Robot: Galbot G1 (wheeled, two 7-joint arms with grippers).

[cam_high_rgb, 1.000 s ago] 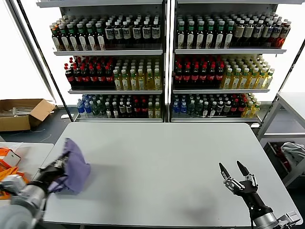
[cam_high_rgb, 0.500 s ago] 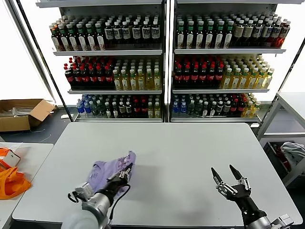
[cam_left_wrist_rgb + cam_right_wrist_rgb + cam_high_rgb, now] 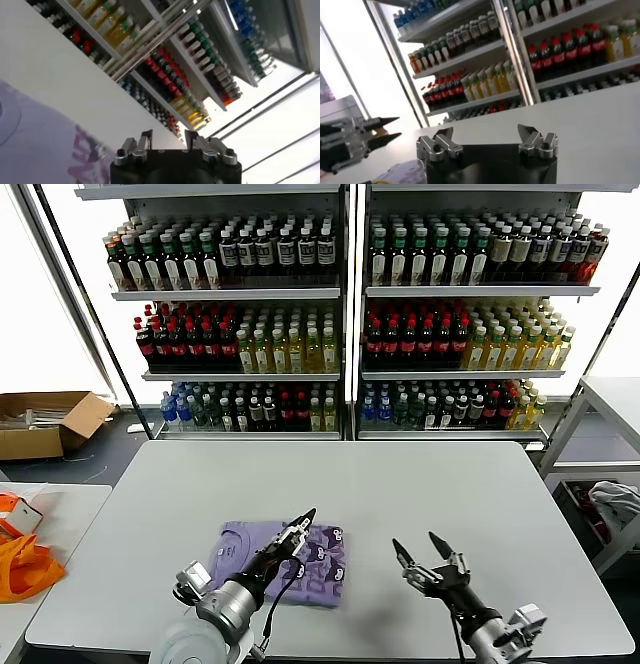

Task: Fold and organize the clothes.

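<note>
Far to the left, off the desk (image 3: 500, 484), an orange bag (image 3: 25, 564) sits on a side surface, well apart from the work. On the desk itself, near the front edge and left of centre, lies 1 purple T-shirt (image 3: 325, 569), spread fairly flat with its dark print facing up; its long axis runs left to right across the desk.

The left gripper (image 3: 303, 521) hovers just over the middle of the shirt, its jaws slightly apart and holding nothing, tips pointing away toward the shelves of bottles (image 3: 340, 324). Of the 2 arms it is plainly the nearer.

Further right, the right gripper (image 3: 424, 549) hangs above bare desk just beside the shirt's right edge, jaws spread wide and empty. The shirt lies to its left, so I would guess any grasp from that side has to reach inward toward the near right corner.

Behind and to the right of the shirt the desk offers broad open room for folding; toward the front edge there is little margin.
</note>
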